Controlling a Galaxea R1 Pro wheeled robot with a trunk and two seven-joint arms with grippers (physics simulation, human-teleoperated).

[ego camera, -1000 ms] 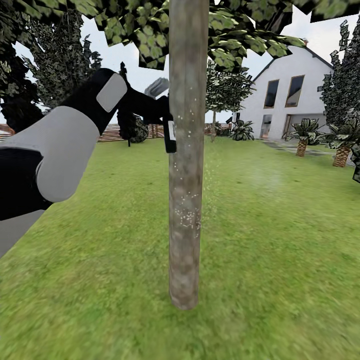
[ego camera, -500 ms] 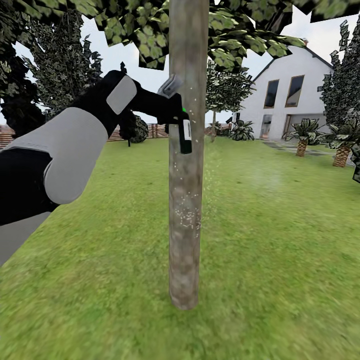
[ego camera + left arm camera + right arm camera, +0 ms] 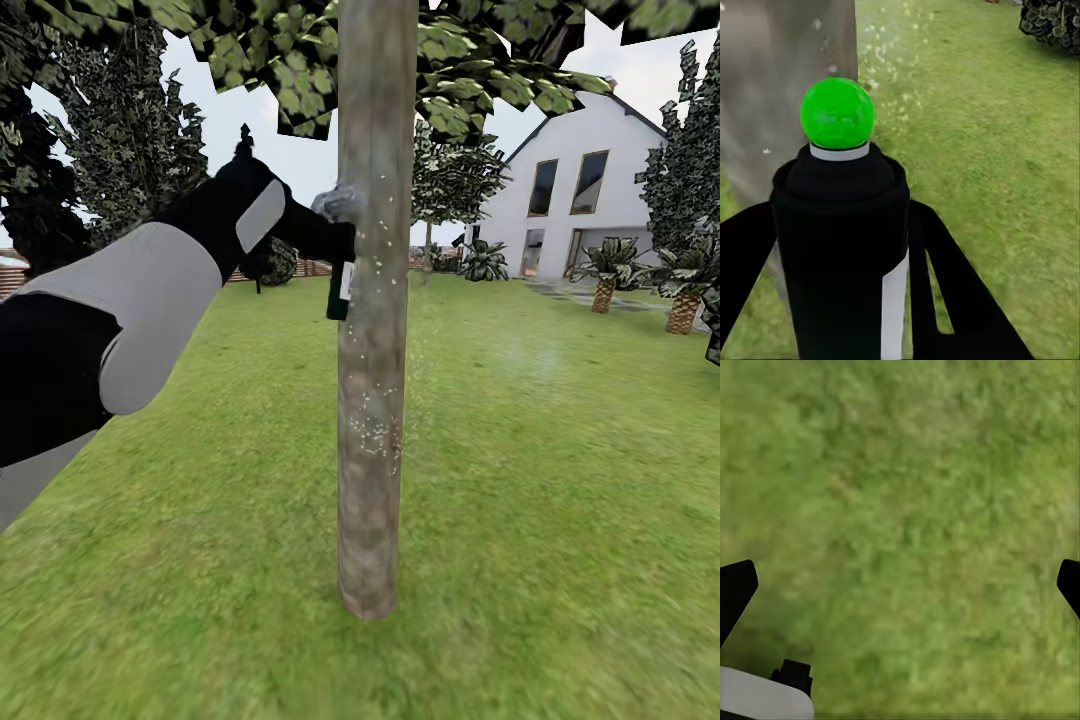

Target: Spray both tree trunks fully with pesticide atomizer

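Note:
The tree trunk [image 3: 375, 320], grey-brown and mottled, rises straight ahead of me on the lawn of the garden [image 3: 560, 480]. My left gripper [image 3: 336, 238] is shut on the pesticide atomizer [image 3: 340, 290], a dark bottle with a white label, held against the trunk's left edge at about shoulder height. In the left wrist view the atomizer [image 3: 840, 187] shows its green dot between the black fingers [image 3: 945, 300], facing the trunk [image 3: 802, 67]. White pesticide specks [image 3: 374, 432] dot the bark, and more float near the nozzle [image 3: 894, 82]. My right gripper [image 3: 900, 589] hangs open over bare grass.
A white house [image 3: 580, 190] stands at the far right with short palms [image 3: 605, 275] in front of it. A brown slat fence [image 3: 300, 265] runs along the back. Dark narrow trees [image 3: 120, 130] line the left, and a leafy tree [image 3: 450, 180] stands far behind the trunk.
The left gripper swung the atomizer across the trunk's front and back to its left edge, at about the same height as at first. New white specks now show on the bark near the bottle.

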